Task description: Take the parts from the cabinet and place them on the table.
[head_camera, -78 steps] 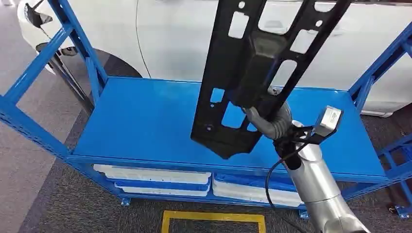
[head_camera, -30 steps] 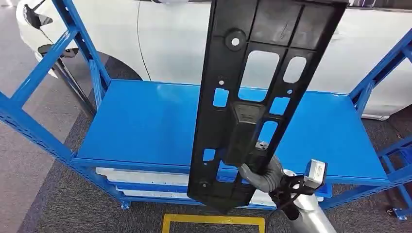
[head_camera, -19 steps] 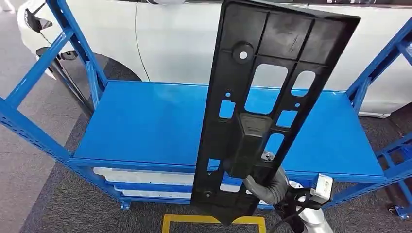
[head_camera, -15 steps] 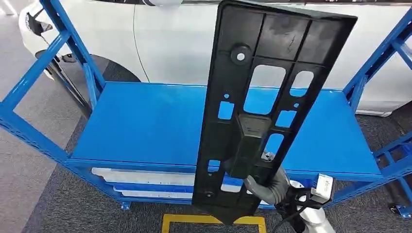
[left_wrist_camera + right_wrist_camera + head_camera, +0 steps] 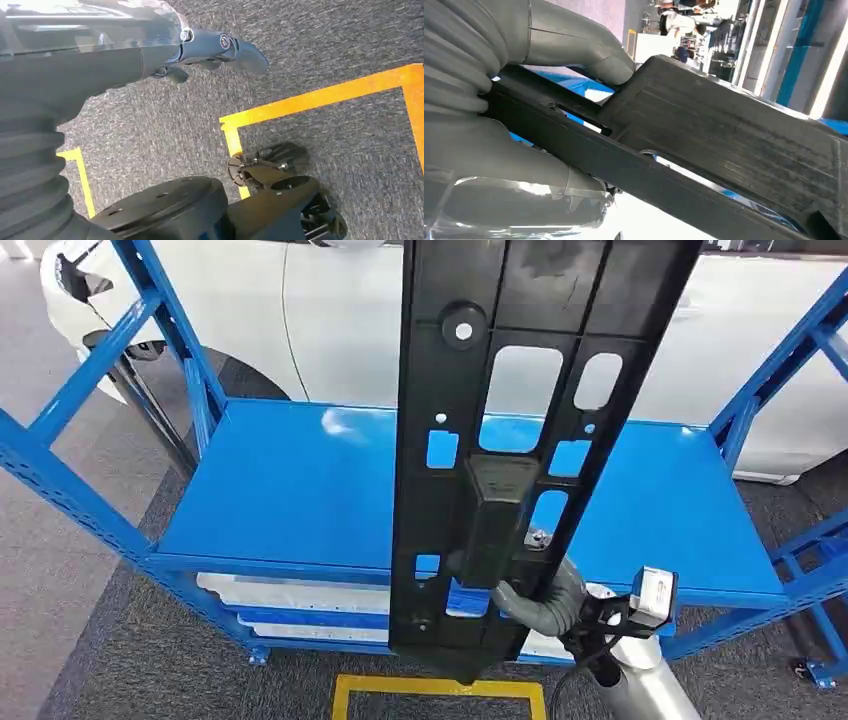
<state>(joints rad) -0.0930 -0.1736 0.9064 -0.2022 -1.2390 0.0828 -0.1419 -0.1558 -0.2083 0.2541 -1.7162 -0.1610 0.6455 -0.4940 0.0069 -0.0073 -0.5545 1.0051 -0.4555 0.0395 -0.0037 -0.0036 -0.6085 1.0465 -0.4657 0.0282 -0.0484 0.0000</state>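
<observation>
Right hand [image 5: 535, 602] clamped low on the long black perforated plastic panel [image 5: 520, 430], held upright above the front edge of the blue metal shelf [image 5: 300, 490], left hand [image 5: 220, 50] hanging empty with fingers loose; top-heavy, liable to pivot or slip.

White car [image 5: 330, 330] across the back, side panel facing, nose toward the left. Grey carpet [image 5: 150, 660] below, w/ a paler floor strip [image 5: 40, 570] along the left. Yellow tape outline [image 5: 440, 685] on the carpet at the near edge, 3 sides visible. Left wrist view: same kind of carpet [image 5: 325, 30], 3 yellow tape corners [image 5: 320, 95]. Right wrist view: bright hall far off, blurry people [image 5: 679, 20], white box [image 5: 649, 47] near them, blue column [image 5: 804, 35] to one side.
</observation>
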